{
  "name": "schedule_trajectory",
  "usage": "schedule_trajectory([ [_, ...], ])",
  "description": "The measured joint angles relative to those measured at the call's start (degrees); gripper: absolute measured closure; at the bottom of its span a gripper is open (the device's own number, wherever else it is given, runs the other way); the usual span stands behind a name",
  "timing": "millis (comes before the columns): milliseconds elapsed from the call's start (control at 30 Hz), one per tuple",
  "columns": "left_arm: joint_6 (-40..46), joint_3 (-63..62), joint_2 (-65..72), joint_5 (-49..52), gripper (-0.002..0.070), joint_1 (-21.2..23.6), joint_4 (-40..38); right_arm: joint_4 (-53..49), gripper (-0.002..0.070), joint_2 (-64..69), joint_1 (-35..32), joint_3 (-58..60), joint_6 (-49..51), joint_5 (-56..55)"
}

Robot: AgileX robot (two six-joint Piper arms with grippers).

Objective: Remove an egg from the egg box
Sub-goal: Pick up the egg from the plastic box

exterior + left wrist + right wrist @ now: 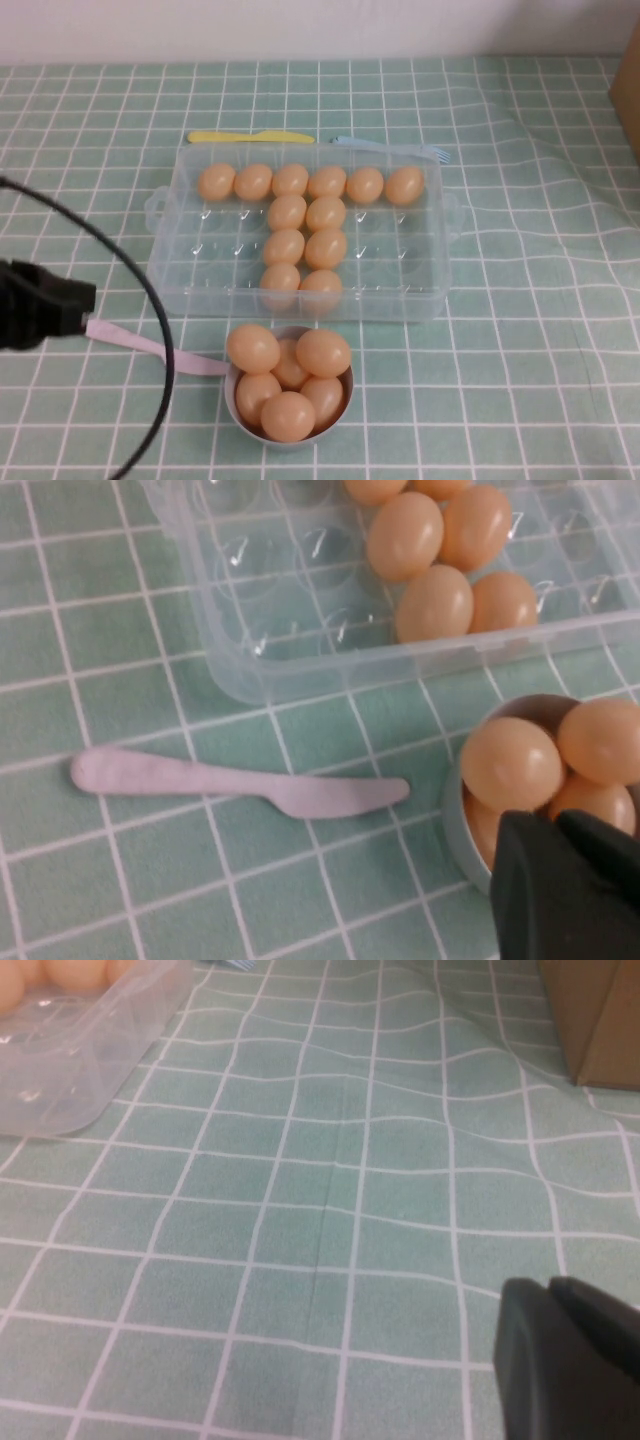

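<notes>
The clear plastic egg box [200, 250] stands at the table's middle. Several tan-orange eggs [321, 284] sit in it in a T shape: a row along the far side and two columns toward the front. The box's near corner and front eggs [433, 602] show in the left wrist view, and a corner of the box [70, 1060] shows in the right wrist view. My left gripper [88, 298] is shut and empty, well above the table at the left edge, left of the bowl [555, 820]. My right gripper [548, 1285] is shut over bare cloth, out of the high view.
A small grey bowl [345, 395] heaped with several eggs stands just in front of the box. A pink plastic knife [150, 345] lies left of it. A yellow knife [250, 137] and a blue fork [400, 147] lie behind the box. A cardboard box [628, 90] is at the far right.
</notes>
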Motion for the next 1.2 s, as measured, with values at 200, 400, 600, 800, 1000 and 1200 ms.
schedule_trajectory([
  [200, 0.7, -15.6, 16.8, 3.3, 0.0678, -1.8, 4.4, 0.0, 0.0694, 0.0, 0.0, 0.0, 0.0, 0.0],
  [400, -1.5, -28.8, 30.9, 7.0, 0.0678, -10.5, 11.3, 0.0, 0.0694, 0.0, 0.0, 0.0, 0.0, 0.0],
  [600, -5.7, -40.3, 43.2, 11.6, 0.0678, -18.5, 17.6, 0.0, 0.0694, 0.0, 0.0, 0.0, 0.0, 0.0],
  [800, -10.3, -50.1, 52.4, 16.9, 0.0678, -23.2, 22.3, 0.0, 0.0694, 0.0, 0.0, 0.0, 0.0, 0.0],
  [1000, -12.2, -57.8, 59.1, 20.3, 0.0673, -24.8, 24.5, 0.0, 0.0694, 0.0, 0.0, 0.0, 0.0, 0.0],
  [1200, -12.1, -62.0, 63.4, 20.6, 0.0432, -24.9, 26.3, 0.0, 0.0694, 0.0, 0.0, 0.0, 0.0, 0.0],
])
